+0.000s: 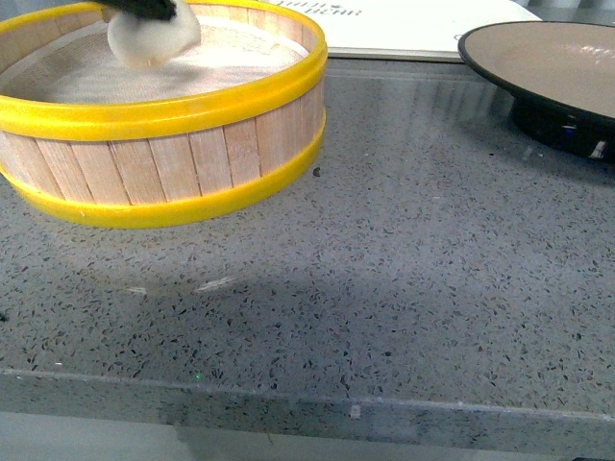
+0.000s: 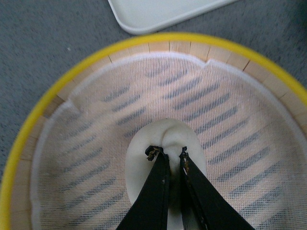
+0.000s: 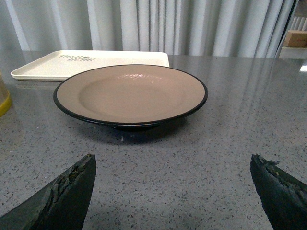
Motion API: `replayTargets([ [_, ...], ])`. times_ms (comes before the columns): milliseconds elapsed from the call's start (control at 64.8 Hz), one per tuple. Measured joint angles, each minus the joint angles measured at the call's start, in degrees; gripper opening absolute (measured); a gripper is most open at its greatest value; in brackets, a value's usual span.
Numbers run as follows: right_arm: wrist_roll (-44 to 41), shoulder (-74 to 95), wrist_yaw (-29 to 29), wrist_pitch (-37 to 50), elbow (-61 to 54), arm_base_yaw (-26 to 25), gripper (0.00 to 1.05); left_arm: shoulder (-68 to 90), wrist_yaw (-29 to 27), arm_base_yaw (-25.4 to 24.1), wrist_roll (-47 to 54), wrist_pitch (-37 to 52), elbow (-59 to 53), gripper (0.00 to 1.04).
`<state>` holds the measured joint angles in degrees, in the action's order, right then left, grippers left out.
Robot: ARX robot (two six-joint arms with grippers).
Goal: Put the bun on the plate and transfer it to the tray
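Note:
My left gripper (image 2: 167,152) is shut on the white bun (image 2: 165,136) and holds it over the mesh liner inside the steamer basket (image 2: 72,86). In the front view the bun (image 1: 149,38) hangs at the basket's top left under the black fingers (image 1: 144,8). The black-rimmed, beige plate (image 3: 129,91) stands empty in front of my right gripper (image 3: 172,175), which is open and low over the counter. The plate shows at the far right of the front view (image 1: 543,62). The white tray (image 3: 72,62) lies behind the plate, and also shows in the front view (image 1: 404,24) and the left wrist view (image 2: 153,12).
The yellow-rimmed wooden steamer basket (image 1: 163,163) stands at the left of the grey speckled counter (image 1: 384,288). The counter's front edge (image 1: 307,403) runs along the bottom. Curtains (image 3: 168,24) hang behind the table.

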<state>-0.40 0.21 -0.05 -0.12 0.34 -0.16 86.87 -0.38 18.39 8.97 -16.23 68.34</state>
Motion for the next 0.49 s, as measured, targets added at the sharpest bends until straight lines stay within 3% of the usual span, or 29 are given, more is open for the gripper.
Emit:
replayTargets([
  [278,0.0,0.0,0.0,0.0,0.0,0.0,0.96,-0.9,-0.1,0.4,1.3,-3.8,10.5,0.04],
  [494,0.0,0.0,0.0,0.0,0.0,0.0,0.96,3.8,0.5,7.3,1.7,-2.3,21.4,0.04],
])
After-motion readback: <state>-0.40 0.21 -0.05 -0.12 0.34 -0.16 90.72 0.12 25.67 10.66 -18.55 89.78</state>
